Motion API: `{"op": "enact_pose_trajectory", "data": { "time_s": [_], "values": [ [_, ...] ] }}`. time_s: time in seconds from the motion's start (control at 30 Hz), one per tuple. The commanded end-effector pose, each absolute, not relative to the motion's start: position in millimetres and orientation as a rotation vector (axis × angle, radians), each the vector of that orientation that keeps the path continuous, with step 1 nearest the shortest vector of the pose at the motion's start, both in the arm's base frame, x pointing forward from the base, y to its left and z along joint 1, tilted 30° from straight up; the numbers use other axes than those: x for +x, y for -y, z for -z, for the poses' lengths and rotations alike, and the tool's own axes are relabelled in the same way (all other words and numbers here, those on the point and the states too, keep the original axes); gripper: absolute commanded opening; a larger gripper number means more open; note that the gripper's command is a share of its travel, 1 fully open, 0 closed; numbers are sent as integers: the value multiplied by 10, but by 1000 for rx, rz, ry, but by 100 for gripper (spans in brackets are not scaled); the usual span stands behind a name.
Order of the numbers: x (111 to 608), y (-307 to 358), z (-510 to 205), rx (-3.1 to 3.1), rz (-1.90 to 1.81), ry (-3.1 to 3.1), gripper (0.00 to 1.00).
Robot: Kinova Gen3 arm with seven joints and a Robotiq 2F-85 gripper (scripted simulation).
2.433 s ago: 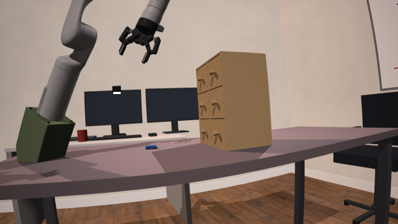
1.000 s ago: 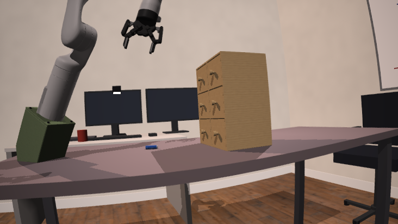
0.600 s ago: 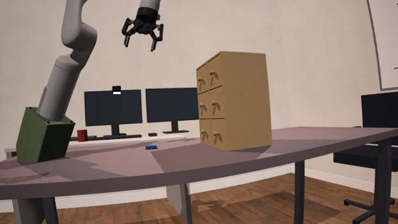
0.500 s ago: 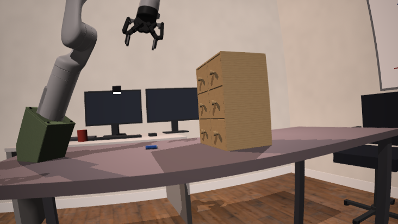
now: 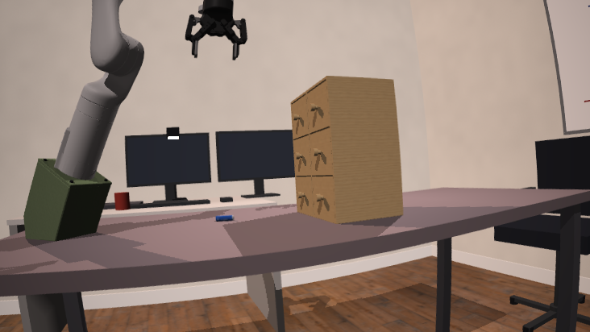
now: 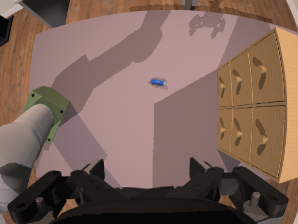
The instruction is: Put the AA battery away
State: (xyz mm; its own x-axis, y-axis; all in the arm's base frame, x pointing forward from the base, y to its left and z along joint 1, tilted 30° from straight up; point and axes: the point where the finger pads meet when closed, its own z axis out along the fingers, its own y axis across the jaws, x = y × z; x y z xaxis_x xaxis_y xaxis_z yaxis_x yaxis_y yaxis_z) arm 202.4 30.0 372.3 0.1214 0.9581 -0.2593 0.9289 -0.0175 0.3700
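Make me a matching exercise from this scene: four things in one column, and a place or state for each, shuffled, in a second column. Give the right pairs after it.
Things:
1. gripper
2. AA battery
3. chest
4. red cup

Places or states:
A. lies on the table, between the arm's base and the chest
B. stands on the far desk, near the monitors
C. high above the table, fingers open, holding nothing
D. stands upright on the table, all six drawers pushed in

Pairs: 1-C, 2-A, 3-D, 4-B
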Motion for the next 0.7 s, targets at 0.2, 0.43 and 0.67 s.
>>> {"op": "enact_pose_trajectory", "data": {
  "time_s": [0.2, 0.43, 0.67],
  "values": [
    [2003, -353, -3833, 1891, -119, -1825, 100],
    [2003, -353, -3833, 1891, -119, -1825, 100],
    [2003, -353, -3833, 1891, -119, -1825, 100]
  ]
}}
